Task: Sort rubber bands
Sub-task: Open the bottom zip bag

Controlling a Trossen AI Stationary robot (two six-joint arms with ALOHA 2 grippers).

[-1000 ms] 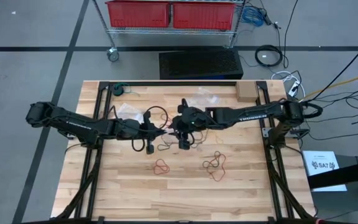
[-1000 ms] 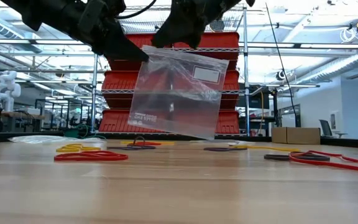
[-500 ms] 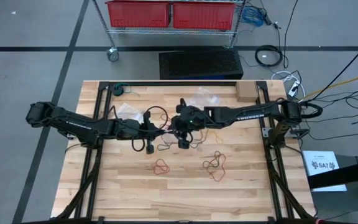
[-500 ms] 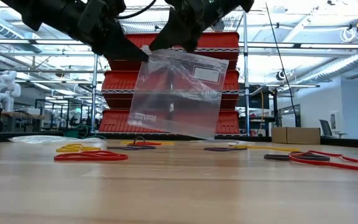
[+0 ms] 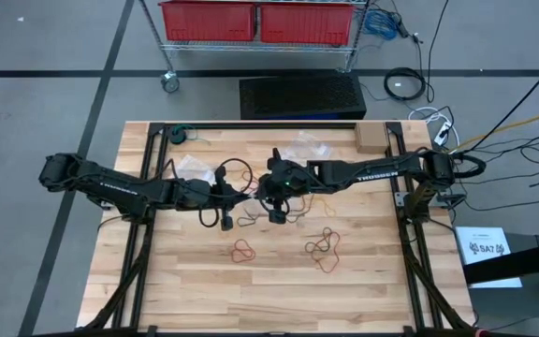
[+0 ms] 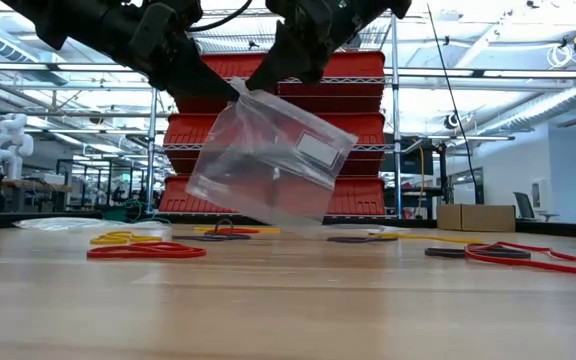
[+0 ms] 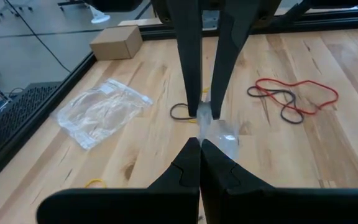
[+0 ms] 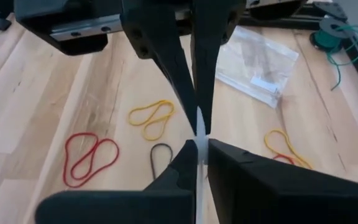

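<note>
Low view, rubber bands (image 6: 146, 251) on table, below both raised end effectors

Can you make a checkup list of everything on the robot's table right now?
Surface: wooden table, bare in front.
Job's things: red rubber bands, yellow ones, black one, loose.
Clutter: clear bag held up, tilted; spare bag; cardboard box.
Grippers: left gripper and right gripper both shut on clear bag's top edge.
Cables: green cord at the table edge.
Surroundings: red bins on rack.
</note>
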